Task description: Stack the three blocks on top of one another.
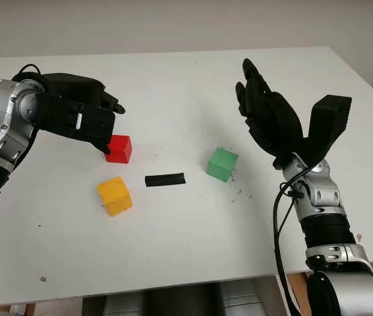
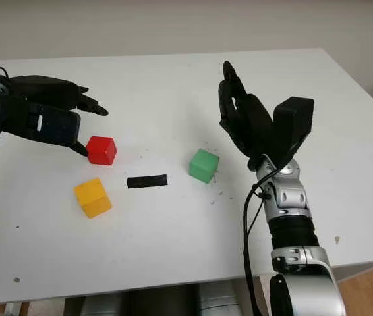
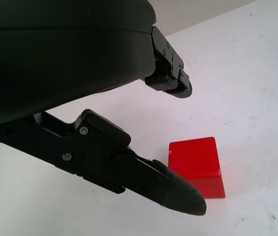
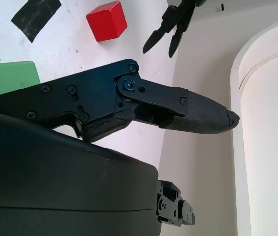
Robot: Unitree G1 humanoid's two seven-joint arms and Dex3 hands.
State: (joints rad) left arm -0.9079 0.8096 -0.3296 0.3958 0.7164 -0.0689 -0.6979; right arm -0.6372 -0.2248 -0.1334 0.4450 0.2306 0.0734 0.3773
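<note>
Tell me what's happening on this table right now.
A humanoid robot is starting to stack three blocks, and none are stacked yet. Its left hand is open and closing in on the red block, with a fingertip right beside it. The yellow block and green block sit apart on the white table, with a strip of black tape between them. The right hand is open, raised beside the green block.

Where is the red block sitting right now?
In the left eye view the red block sits on the white table, left of centre, just beside the open left hand, with the yellow block nearer the robot and black tape strip to its right.
</note>
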